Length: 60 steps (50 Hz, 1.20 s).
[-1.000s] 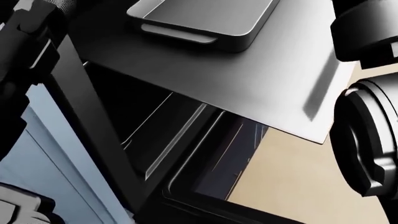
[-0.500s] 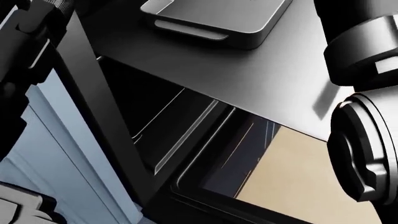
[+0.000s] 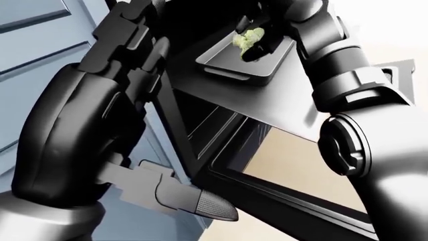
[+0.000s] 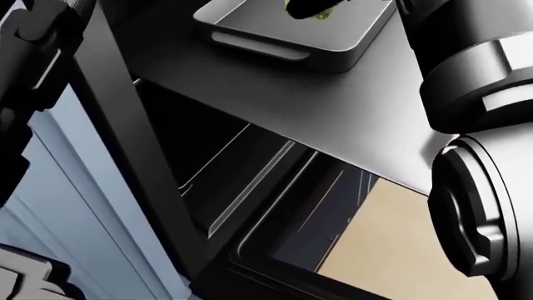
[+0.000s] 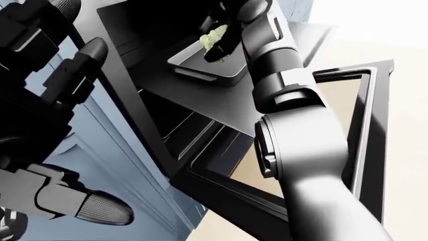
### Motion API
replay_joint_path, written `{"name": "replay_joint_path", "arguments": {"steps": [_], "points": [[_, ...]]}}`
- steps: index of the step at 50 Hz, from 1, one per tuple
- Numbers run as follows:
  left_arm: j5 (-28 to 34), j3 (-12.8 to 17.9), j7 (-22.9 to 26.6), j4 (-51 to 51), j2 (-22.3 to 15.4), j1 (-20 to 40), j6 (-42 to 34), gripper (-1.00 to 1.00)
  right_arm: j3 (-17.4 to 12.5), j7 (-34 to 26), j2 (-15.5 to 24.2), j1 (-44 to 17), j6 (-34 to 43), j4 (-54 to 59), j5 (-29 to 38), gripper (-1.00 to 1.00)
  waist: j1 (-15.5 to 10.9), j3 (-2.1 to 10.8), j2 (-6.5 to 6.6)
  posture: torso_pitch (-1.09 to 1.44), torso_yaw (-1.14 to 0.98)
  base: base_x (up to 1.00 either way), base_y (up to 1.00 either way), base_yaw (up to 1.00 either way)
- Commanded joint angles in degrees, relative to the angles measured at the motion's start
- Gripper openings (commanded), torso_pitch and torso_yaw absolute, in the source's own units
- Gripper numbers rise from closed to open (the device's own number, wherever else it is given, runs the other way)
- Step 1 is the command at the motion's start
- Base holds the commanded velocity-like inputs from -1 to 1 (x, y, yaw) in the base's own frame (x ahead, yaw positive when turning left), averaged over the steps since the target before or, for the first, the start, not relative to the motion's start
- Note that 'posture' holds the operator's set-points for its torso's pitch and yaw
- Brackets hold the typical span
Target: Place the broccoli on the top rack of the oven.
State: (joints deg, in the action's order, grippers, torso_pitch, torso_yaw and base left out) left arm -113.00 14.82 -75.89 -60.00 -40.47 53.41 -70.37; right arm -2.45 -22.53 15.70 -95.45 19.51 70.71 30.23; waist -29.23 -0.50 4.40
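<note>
The pale green broccoli (image 3: 251,40) is in my right hand (image 3: 257,31), whose dark fingers close round it just above a grey metal tray (image 3: 235,71). The tray sits on the flat grey top rack (image 4: 333,112), which is pulled out of the open oven. In the head view only the broccoli's lower edge (image 4: 320,12) shows at the top. My left hand (image 3: 144,85) fills the left of the left-eye view, beside the oven's left side, fingers spread and empty.
A lower wire rack (image 4: 242,181) shows inside the dark oven cavity. The glass oven door (image 5: 365,125) hangs open below the racks, over a beige floor. Pale blue cabinet fronts (image 4: 75,212) stand to the left of the oven.
The head view has shifted slightly. My right arm has moved left and slightly down in the view, and the hand with the broccoli now shows over the tray at the top edge.
</note>
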Motion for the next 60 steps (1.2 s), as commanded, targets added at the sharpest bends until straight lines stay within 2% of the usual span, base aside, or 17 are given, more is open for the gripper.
{"name": "replay_joint_path", "arguments": {"steps": [1,19,24,28,29,33,34,36,38,45,51,52,54,60], "points": [[0.0,1.09,-0.07,0.0,-0.72,1.09,1.06,1.0,-0.23,0.92,0.29,-2.39,-0.93,-2.05,-0.1,-1.0,-0.04,1.52,-0.21,0.0,0.47,0.0,0.0,0.0],[0.0,1.18,-0.19,0.0,-0.07,1.21,0.07,1.0,-0.55,1.55,0.43,-1.33,1.0,-1.22,-0.37,-0.97,-0.44,1.57,-0.23,0.0,0.47,0.0,0.0,0.0],[0.0,1.05,-0.16,0.0,-0.16,1.27,0.03,1.0,-0.71,2.18,0.53,-1.49,1.28,-1.07,-0.72,-0.53,-0.46,1.6,-0.21,0.0,0.47,0.0,0.0,0.0],[0.0,1.09,0.05,0.0,-0.39,1.27,0.25,1.0,-0.56,2.19,0.65,-1.42,1.53,-1.07,-0.75,-0.34,-0.49,1.59,-0.18,0.0,0.47,0.0,0.0,0.0],[0.0,1.17,0.14,0.0,-0.54,1.26,0.3,1.0,-0.48,2.13,0.74,-1.37,1.54,-1.06,-0.68,-0.22,-0.5,1.58,-0.18,0.0,0.47,0.0,0.0,0.0],[0.0,1.09,0.12,0.0,-0.52,1.26,0.27,1.0,-0.33,1.97,0.86,-1.27,1.54,-1.1,-0.47,-0.02,-0.55,1.56,-0.16,0.0,0.47,0.0,0.0,0.0],[0.0,1.12,0.1,0.0,-0.5,1.23,0.28,1.0,-0.28,1.88,0.85,-1.11,1.37,-1.14,-0.42,0.11,-0.56,1.56,-0.15,0.0,0.47,0.0,0.0,0.0],[0.0,1.34,0.22,0.0,-0.68,1.16,0.17,1.0,-0.25,1.77,0.85,-0.99,1.34,-1.19,-0.33,0.15,-0.58,1.56,-0.13,0.0,0.47,0.0,0.0,0.0],[0.0,1.19,0.2,0.0,-0.64,1.24,0.16,1.0,-0.28,1.66,0.91,-1.05,1.43,-1.27,-0.3,0.29,-0.57,1.58,-0.12,0.0,0.47,0.0,0.0,0.0],[0.0,0.96,-0.39,0.0,0.02,1.33,-0.57,1.0,-0.17,1.29,1.22,-1.34,1.19,-1.31,0.09,0.44,-0.67,1.62,-0.12,0.0,0.47,0.0,0.0,0.0],[0.0,0.76,-0.34,0.0,-0.41,1.35,0.0,1.0,-0.26,1.1,1.52,-1.7,1.12,-1.28,0.28,0.82,-0.66,1.63,-0.14,0.0,0.47,0.0,0.0,0.0],[0.0,0.6,-0.43,0.0,-0.24,1.4,-0.18,1.0,-0.15,0.98,1.56,-1.73,0.99,-1.28,0.42,0.93,-0.66,1.63,-0.15,0.0,0.47,0.0,0.0,0.0],[0.0,0.64,-0.48,0.0,-0.02,1.39,-0.44,1.0,-0.17,0.99,1.59,-1.72,0.99,-1.3,0.52,1.0,-0.69,1.65,-0.18,0.0,0.47,0.0,0.0,0.0],[0.0,0.97,-0.45,0.0,0.0,1.08,-0.64,1.0,-0.45,1.02,2.38,-2.59,0.95,-1.84,0.57,1.0,-0.72,1.66,-0.23,0.0,0.47,0.0,0.0,0.0]]}}
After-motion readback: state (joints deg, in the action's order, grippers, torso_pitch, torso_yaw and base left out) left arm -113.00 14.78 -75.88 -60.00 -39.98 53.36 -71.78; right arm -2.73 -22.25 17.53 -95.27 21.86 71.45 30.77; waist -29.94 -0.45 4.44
